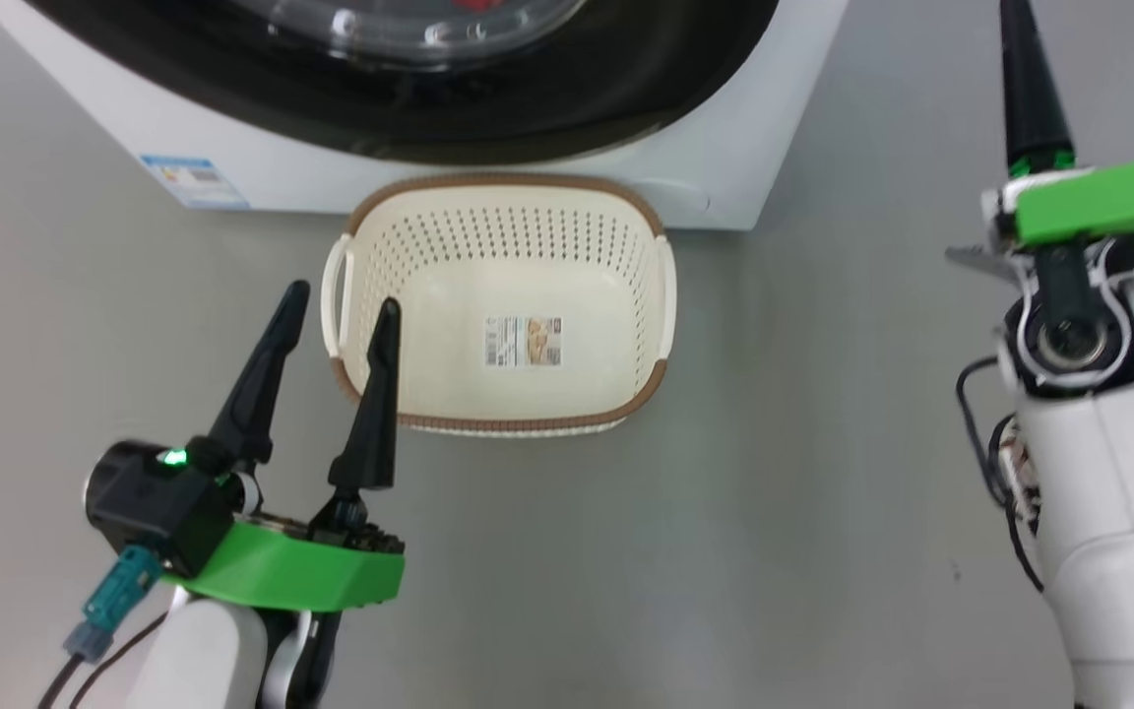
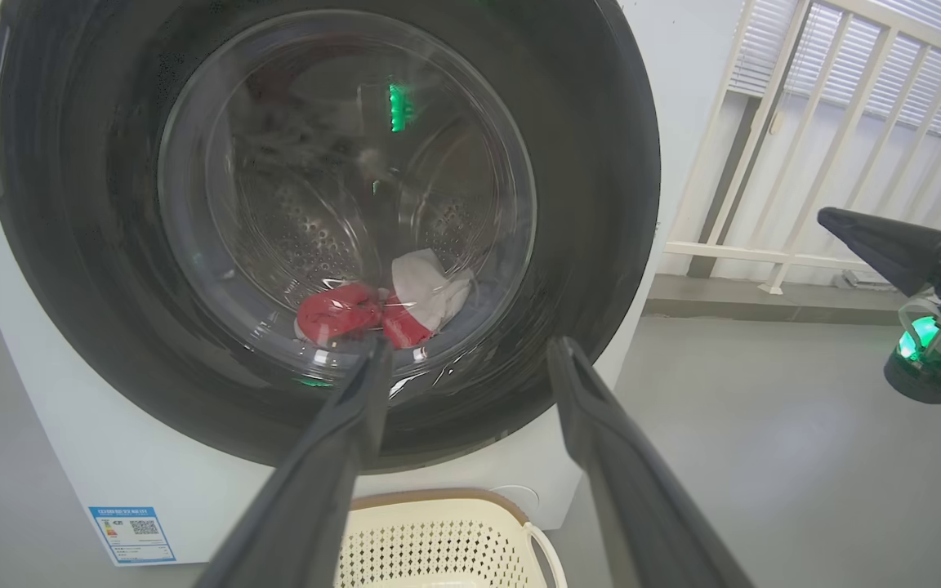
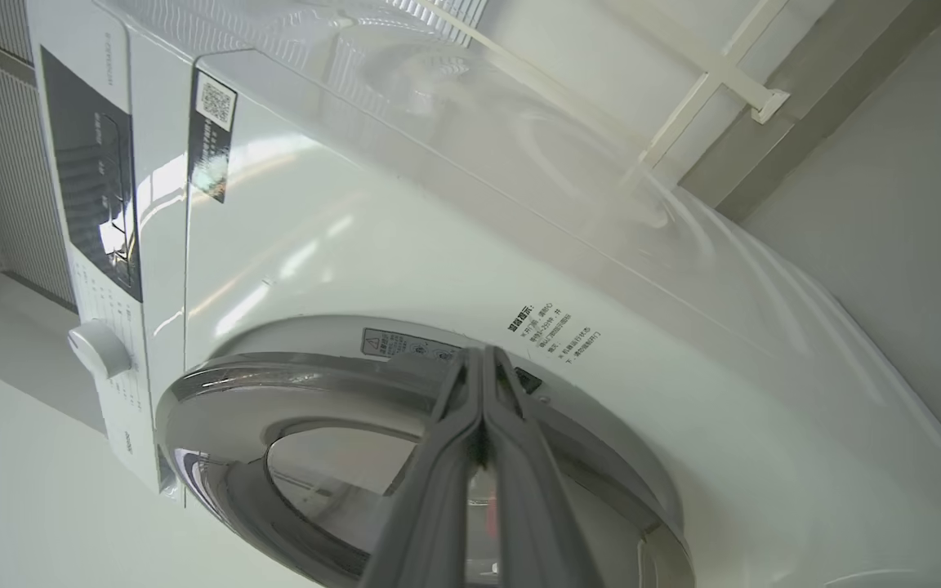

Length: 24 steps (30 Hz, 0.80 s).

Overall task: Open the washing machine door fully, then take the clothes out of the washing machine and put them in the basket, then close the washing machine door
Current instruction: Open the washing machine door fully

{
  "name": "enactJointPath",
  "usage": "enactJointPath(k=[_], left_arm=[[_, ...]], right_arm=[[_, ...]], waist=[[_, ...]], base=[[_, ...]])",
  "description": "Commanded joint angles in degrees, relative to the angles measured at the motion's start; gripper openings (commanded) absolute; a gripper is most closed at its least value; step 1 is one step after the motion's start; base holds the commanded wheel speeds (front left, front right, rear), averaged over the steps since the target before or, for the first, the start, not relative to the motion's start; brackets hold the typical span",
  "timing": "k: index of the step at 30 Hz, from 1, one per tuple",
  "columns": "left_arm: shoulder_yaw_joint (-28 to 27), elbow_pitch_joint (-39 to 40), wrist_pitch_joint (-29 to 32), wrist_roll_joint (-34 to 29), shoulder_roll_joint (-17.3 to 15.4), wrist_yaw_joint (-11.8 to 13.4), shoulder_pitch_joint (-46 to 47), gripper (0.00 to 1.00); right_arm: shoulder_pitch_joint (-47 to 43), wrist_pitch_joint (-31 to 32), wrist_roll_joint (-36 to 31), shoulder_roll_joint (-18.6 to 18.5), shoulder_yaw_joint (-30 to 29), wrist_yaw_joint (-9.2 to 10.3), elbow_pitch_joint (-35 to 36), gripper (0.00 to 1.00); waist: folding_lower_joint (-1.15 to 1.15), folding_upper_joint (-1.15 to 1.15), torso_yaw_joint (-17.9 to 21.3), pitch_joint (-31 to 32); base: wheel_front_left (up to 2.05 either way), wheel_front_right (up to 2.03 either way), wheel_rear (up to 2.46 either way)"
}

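- The basket (image 1: 528, 236) sits on the grey floor just in front of the washing machine (image 1: 380, 177). A paper label (image 1: 524, 342) shows on its cream bottom.
- The washing machine door (image 2: 78, 245) lies shut against the white front. Through its glass, the clothes (image 2: 381, 306) rest low in the steel drum, red fabric beside white.
- Counted: one basket, one machine, one door and one small bundle of clothes. I cannot tell how many garments are in it. A single blue label (image 1: 195, 181) sits low on the machine's front.
- My left gripper (image 1: 343, 296) hovers well above the basket, in front of the door. Its two dark fingers are spread wide, holding nothing, and they point towards the door.
- My right gripper (image 3: 480, 359) is raised at the machine's right side on a pale forearm. Its fingers are pressed flat together, gripping nothing. The tips are in the air, clear of the door's rim.
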<state>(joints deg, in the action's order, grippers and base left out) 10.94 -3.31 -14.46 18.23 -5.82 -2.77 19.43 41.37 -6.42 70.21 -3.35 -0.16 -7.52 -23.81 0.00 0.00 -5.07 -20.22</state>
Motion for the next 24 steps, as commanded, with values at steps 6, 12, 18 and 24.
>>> enactJointPath(k=[6, 12, 18, 24], left_arm=[[-1.44, 0.89, -0.39, 0.02, -1.55, -0.87, 3.60, 1.00], [-1.07, 0.53, -0.46, -0.20, -1.45, -1.26, 4.84, 1.00], [-0.85, 0.17, -0.50, -0.30, -1.08, -1.52, 5.55, 1.00], [-0.83, 0.07, -0.52, -0.59, -0.79, -1.97, 6.41, 1.00]], right_arm=[[7.34, 6.35, 7.85, 0.47, -0.53, 0.03, -1.53, 0.00], [13.68, 13.53, 10.74, 0.18, -0.59, 0.03, -5.54, 0.00], [19.41, 18.33, 11.88, 0.18, -1.14, 0.03, -8.99, 0.00], [25.38, 23.24, 12.95, -0.48, -2.02, 0.03, -13.56, 0.00]], waist=[[0.00, 0.00, -2.83, -5.17], [0.00, 0.00, -3.46, -7.60], [0.00, 0.00, -3.74, -9.28], [0.00, 0.00, -4.20, -11.03]], base=[[0.00, 0.00, 0.00], [0.00, 0.00, 0.00], [0.00, 0.00, 0.00], [0.00, 0.00, 0.00]])
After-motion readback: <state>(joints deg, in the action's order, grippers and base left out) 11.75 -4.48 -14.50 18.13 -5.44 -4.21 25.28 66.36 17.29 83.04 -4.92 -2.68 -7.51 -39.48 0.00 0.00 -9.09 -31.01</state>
